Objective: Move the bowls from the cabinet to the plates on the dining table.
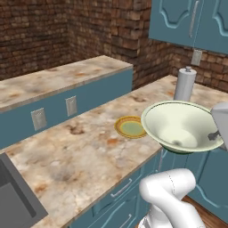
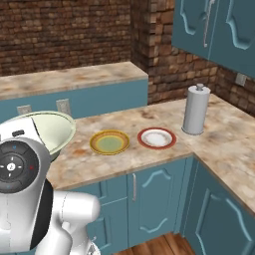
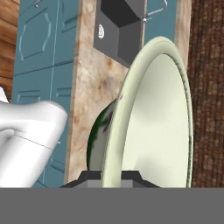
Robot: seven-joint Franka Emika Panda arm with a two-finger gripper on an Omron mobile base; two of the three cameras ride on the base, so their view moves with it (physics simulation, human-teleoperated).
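My gripper (image 3: 112,176) is shut on the rim of the glossy pale yellow-green bowl (image 3: 151,113). The bowl (image 1: 180,126) hangs tilted in the air over the front edge of the dining table (image 1: 75,156), with the gripper (image 1: 215,135) at its right rim. Just left of it on the table lies the plate with the yellow-orange rim (image 1: 130,127). In the right base view this plate (image 2: 109,142) lies beside the red-rimmed plate (image 2: 156,138), both bare, with the bowl (image 2: 50,128) to their left. The teal cabinet (image 2: 214,27) hangs above, its doors closed.
A grey upright cylinder (image 2: 195,109) stands on the counter right of the plates. A dark sink (image 1: 15,200) is set in the top at the far left. A raised ledge with wall outlets (image 1: 71,106) and brick walls close off the back.
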